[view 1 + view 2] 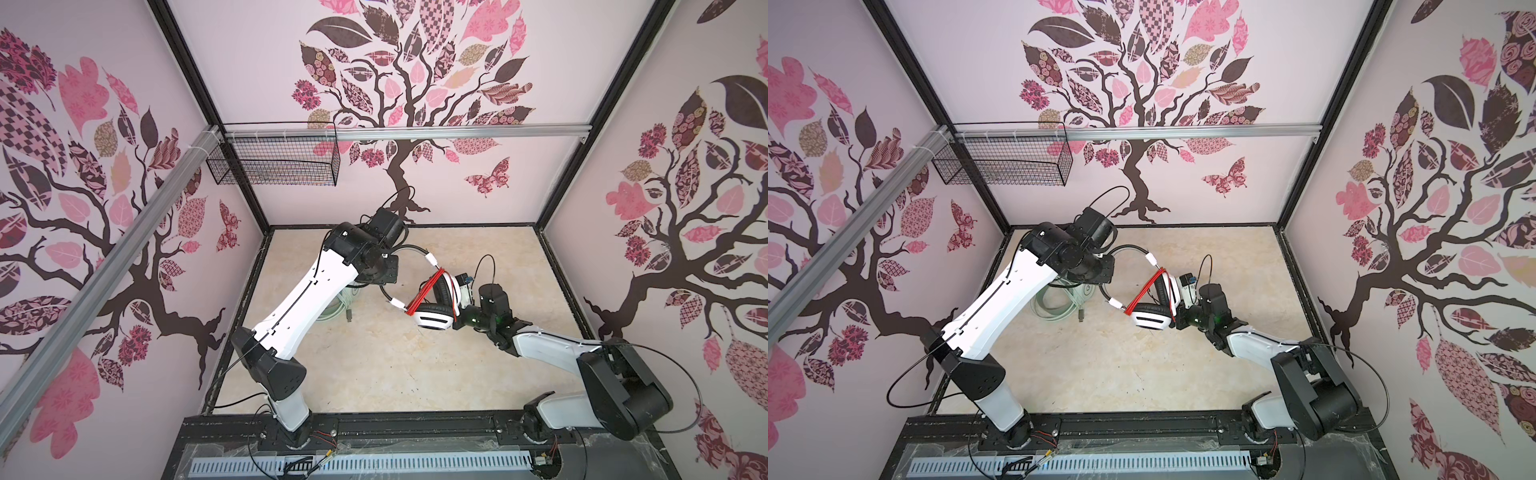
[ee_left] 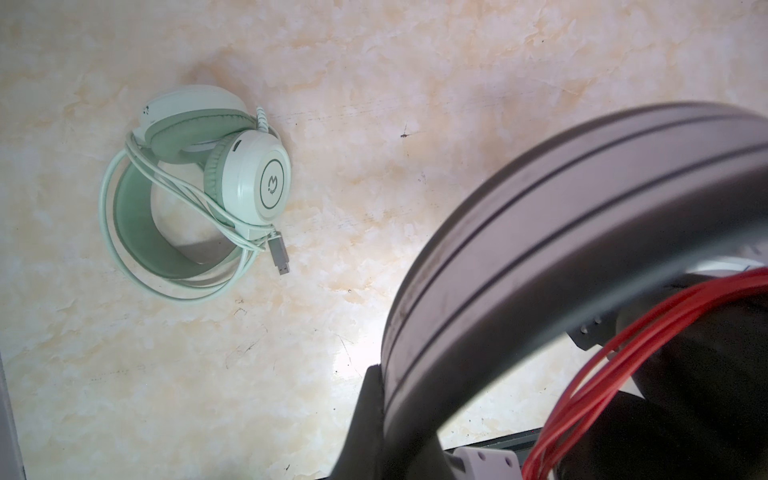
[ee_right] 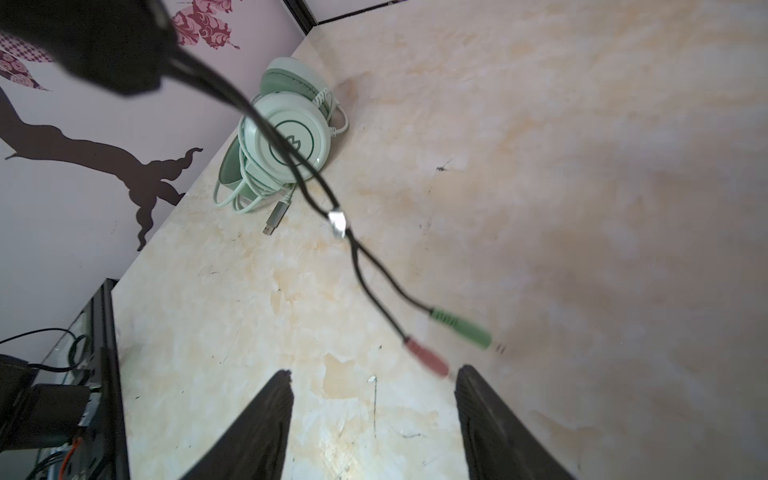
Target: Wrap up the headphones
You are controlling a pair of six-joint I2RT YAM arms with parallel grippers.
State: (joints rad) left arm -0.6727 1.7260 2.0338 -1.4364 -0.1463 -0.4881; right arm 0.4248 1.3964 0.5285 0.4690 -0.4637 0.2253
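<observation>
Above table (image 1: 374, 365), white-black headset (image 1: 432, 320) in left tool (image 2: 386, 390); right tool (image 3: 374, 386) alongside, agape.

Middle of both top views, up off the beige marbled tabletop (image 1: 374, 365): white-and-black over-ear headset (image 1: 434, 320) (image 1: 1152, 321), orange-red cable (image 1: 426, 291) wound across it. To its left, flat on the tabletop and partly under the white-and-black left arm (image 1: 307, 299): mint-green-and-white over-ear headset (image 1: 1054, 309) (image 2: 255, 183), own cable looped around it. Upper left, hung from the silver aluminium rail (image 1: 415, 132): black wire-mesh basket (image 1: 274, 162).
</observation>
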